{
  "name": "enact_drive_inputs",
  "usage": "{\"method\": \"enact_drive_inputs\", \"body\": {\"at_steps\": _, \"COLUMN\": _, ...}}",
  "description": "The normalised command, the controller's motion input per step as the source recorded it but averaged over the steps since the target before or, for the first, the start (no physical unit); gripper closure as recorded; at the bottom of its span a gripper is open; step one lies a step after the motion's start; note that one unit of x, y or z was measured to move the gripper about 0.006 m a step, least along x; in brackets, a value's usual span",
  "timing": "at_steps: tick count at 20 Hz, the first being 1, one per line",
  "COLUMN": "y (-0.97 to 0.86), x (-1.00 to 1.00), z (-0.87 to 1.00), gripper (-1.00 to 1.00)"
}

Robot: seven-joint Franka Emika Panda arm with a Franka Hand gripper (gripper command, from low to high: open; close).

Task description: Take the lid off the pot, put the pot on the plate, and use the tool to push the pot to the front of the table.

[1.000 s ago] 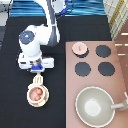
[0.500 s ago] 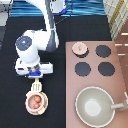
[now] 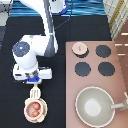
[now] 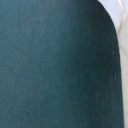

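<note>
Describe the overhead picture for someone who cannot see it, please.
A white robot arm reaches down over a black table, its gripper holding a pale tool just above a pink pot sitting on a tan plate. The pot's lid lies on a stove burner, with a large grey pan nearby.

White arm reaching down from the exterior view's top, gripper (image 3: 34, 83) low at left-centre, pointing down

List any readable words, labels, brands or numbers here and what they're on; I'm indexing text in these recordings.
None: nothing readable on the gripper, which is above the tool, nor on the pot on the plate, the lid, the stove, the pan or the table.
</note>
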Motion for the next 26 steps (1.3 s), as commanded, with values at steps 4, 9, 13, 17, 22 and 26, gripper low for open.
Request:
{"method": "enact_drive_inputs", "body": {"at_steps": 4, "y": 0.15, "x": -0.63, "z": 0.10, "gripper": 1.00}}
{"method": "enact_drive_inputs", "body": {"at_steps": 9, "y": -0.42, "x": -0.69, "z": 0.00, "gripper": 1.00}}
{"method": "enact_drive_inputs", "body": {"at_steps": 13, "y": -0.41, "x": -0.09, "z": 0.14, "gripper": 1.00}}
{"method": "enact_drive_inputs", "body": {"at_steps": 17, "y": -0.17, "x": 0.36, "z": 0.35, "gripper": 1.00}}
{"method": "enact_drive_inputs", "body": {"at_steps": 22, "y": 0.00, "x": 0.77, "z": 0.44, "gripper": 1.00}}
{"method": "enact_drive_inputs", "body": {"at_steps": 26, "y": 0.00, "x": 0.89, "z": 0.27, "gripper": 1.00}}
